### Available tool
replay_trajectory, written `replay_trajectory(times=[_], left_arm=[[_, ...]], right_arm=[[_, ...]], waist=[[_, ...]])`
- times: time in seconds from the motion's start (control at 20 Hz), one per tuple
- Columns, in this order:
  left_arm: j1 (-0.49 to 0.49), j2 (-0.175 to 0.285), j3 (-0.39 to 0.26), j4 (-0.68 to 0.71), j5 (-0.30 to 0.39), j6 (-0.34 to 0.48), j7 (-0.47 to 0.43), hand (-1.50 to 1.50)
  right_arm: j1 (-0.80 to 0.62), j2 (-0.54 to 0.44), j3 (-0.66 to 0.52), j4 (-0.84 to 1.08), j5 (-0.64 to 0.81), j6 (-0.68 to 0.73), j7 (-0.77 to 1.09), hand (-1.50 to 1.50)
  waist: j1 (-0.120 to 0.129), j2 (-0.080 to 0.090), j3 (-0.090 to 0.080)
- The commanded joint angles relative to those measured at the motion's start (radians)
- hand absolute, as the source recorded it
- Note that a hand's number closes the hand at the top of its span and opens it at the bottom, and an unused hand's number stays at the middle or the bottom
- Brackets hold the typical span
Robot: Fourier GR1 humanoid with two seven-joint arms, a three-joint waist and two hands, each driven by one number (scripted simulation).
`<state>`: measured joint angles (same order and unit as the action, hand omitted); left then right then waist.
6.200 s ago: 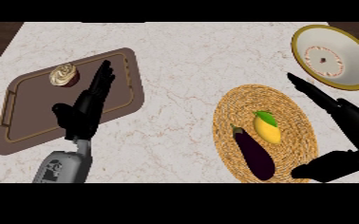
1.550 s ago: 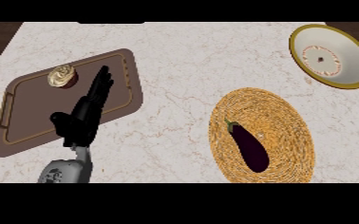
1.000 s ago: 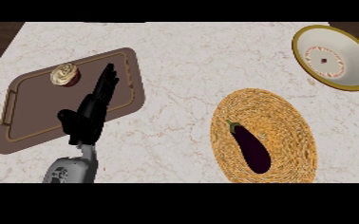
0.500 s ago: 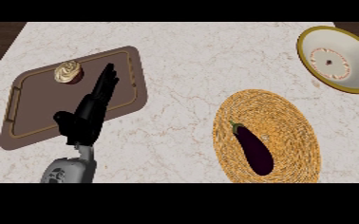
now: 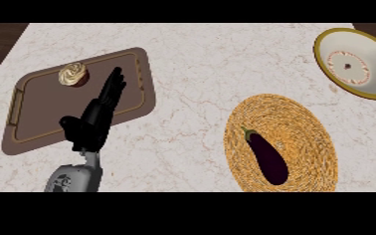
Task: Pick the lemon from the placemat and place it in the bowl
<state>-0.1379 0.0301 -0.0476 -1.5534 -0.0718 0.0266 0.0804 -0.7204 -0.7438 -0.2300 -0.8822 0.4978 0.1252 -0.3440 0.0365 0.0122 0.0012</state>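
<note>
Placemat [image 5: 294,114] with eggplant [image 5: 266,157] lies well right of the left hand [image 5: 92,122], fingers straight over the tray [image 5: 37,104].

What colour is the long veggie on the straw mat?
The eggplant is dark purple, almost black. The head view shows it.

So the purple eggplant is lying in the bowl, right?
Not quite. The eggplant is lying on the placemat, not in the bowl. The head view shows it, with the bowl apart at the top right.
</note>
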Motion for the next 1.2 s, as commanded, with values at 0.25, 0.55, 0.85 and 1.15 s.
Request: replay_trajectory(times=[0.25,0.55,0.85,1.15], left_arm=[[0.01,0.001,-0.016,0.013,0.005,-0.017,-0.047,0.0],[-0.07,-0.029,-0.034,0.017,-0.032,0.043,0.017,0.0],[-0.05,-0.022,-0.029,0.019,-0.028,0.033,0.002,0.0],[-0.067,0.005,0.001,0.008,-0.009,0.019,0.028,0.0]], right_arm=[[-0.124,-0.059,-0.021,0.46,0.106,-0.136,-0.23,1.5],[-0.125,-0.01,-0.008,0.611,0.102,-0.01,-0.26,-1.5],[-0.155,-0.049,-0.056,0.668,0.049,0.14,-0.426,-1.5],[-0.193,-0.043,-0.191,0.7,-0.078,0.135,-0.475,-1.5]], waist=[[0.024,0.012,0.002],[0.025,0.015,0.004],[0.025,0.015,0.005],[0.019,0.011,0.004]])
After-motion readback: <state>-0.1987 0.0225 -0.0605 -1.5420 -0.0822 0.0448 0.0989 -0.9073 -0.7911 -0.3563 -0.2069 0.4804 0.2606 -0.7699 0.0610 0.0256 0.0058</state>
